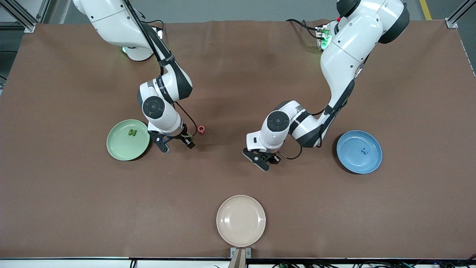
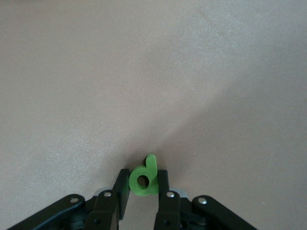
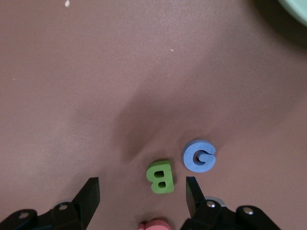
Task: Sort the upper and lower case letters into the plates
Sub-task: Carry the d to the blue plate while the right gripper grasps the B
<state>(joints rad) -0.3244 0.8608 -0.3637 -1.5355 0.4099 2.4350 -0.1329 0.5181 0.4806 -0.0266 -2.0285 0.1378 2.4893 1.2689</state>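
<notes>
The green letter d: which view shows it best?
The left wrist view: the green letter d sits clamped between the left gripper fingers, shape clear. In the front view the gripper hides it; the right wrist view doesn't show it.

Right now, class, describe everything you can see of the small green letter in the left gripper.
The green letter d is a small, thick lowercase piece, matte like foam or plastic, with a round hole in its bowl and a short stem. It stands upright, pinched between the black fingers of the left gripper, which is shut on it just above the brown table.

surface: brown table mat (image 1: 238,74) | frame: aluminium posts (image 1: 455,16) at corners | floor: grey
</notes>
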